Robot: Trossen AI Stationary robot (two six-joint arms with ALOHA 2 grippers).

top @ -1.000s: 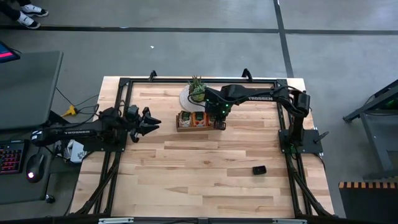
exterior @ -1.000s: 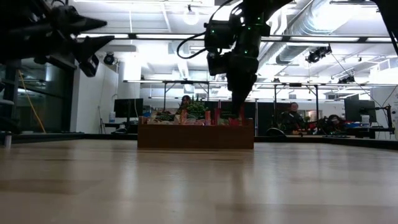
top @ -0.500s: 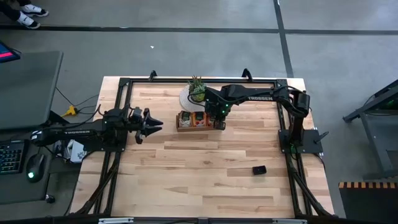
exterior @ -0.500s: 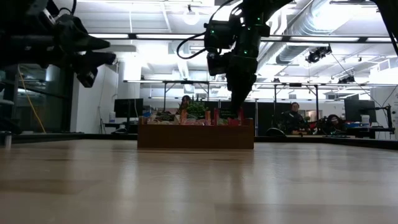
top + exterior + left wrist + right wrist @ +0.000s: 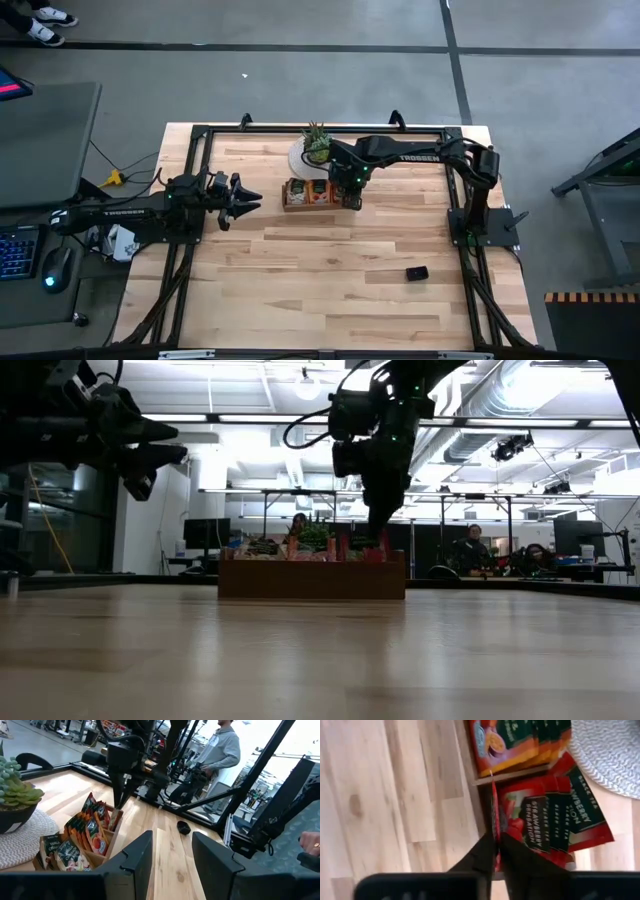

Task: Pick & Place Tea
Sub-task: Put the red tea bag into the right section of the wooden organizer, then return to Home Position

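Meanwhile, at the left of the high view, the left gripper (image 5: pixel 250 198) hangs over the table's left side with its fingers parted and nothing between them. It swung a little toward the middle a second ago and has not moved since; it looks to be waiting.

Toward the centre sits the wooden tray (image 5: pixel 290 206), just below the potted plant (image 5: pixel 317 143) on its woven mat (image 5: pixel 610 755). All the tea in view is in the tray's three compartments:
- green and pale sachets (image 5: pixel 60 852) at one end
- orange sachets (image 5: pixel 90 827) in the middle
- red strawberry sachets (image 5: pixel 555 820) at the end under the right arm

In the low view the tray has slid slightly toward the left of the frame in the last half second, and the arm above it moved the same way.

The right gripper (image 5: pixel 351 199) is down at the tray's right end. Its fingers are pinched on one red sachet (image 5: pixel 493 810), held edge-on by the divider beside the strawberry stack. I judge this sachet to be nearly seated, and the push to have nudged the tray; letting go seems the next step.

The small black block (image 5: pixel 417 272) lies well apart at the lower right.
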